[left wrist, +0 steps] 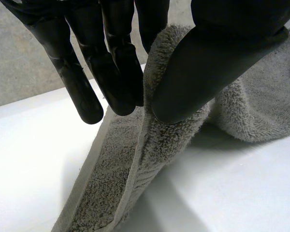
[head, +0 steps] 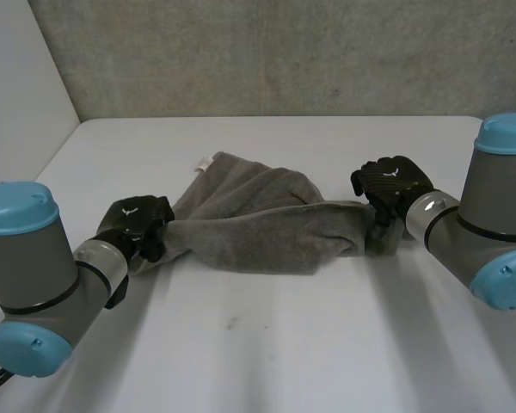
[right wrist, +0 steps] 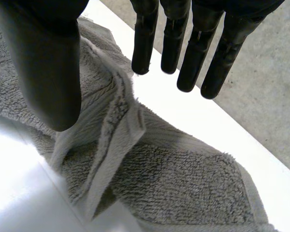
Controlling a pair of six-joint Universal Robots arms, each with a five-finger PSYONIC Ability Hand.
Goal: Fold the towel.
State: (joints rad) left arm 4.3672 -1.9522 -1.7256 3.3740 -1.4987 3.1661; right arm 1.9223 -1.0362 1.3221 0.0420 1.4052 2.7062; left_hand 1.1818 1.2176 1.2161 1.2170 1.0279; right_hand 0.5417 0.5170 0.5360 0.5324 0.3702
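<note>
Towel (head: 258,231), grey, bunched: left hand (head: 138,219) pinches its left end, right hand (head: 394,182) grips its right end. It hangs taut above the table (head: 284,344), presumably for spreading flat.

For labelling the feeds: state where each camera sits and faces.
Head view: behind, between the arms, looking down at the table; both arms, left hand, right hand.
Left wrist view: on that wrist, along its hand pinching the towel's edge.
Right wrist view: on that wrist, along its hand, over the towel.
All share the towel.
</note>
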